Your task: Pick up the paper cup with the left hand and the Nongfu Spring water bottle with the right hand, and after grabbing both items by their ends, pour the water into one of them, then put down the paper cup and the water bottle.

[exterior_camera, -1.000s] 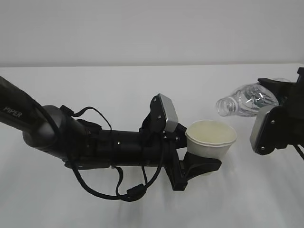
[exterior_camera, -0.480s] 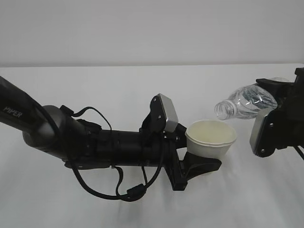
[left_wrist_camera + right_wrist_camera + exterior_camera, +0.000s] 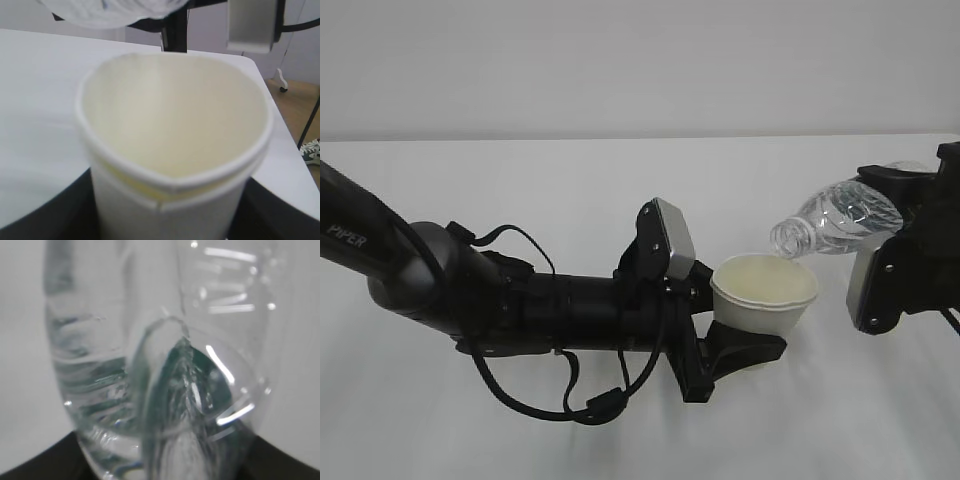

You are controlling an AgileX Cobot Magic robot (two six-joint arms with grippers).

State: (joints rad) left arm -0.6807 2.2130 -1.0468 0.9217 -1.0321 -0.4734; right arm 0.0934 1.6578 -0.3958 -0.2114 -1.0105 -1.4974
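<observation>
1. Fingers of your left hand clamp the paper cup low down, above the worktop.
2. Your right hand grips the Nongfu Spring water bottle, mouth beside the rim.
3. Tilt further off-centre and water may spill outside.

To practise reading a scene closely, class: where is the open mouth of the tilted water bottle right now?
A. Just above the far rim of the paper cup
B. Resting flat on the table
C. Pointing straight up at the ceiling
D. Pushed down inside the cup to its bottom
A: the bottle lies tilted in the right gripper, its mouth just above the rim of the cup held by the left gripper.
</observation>
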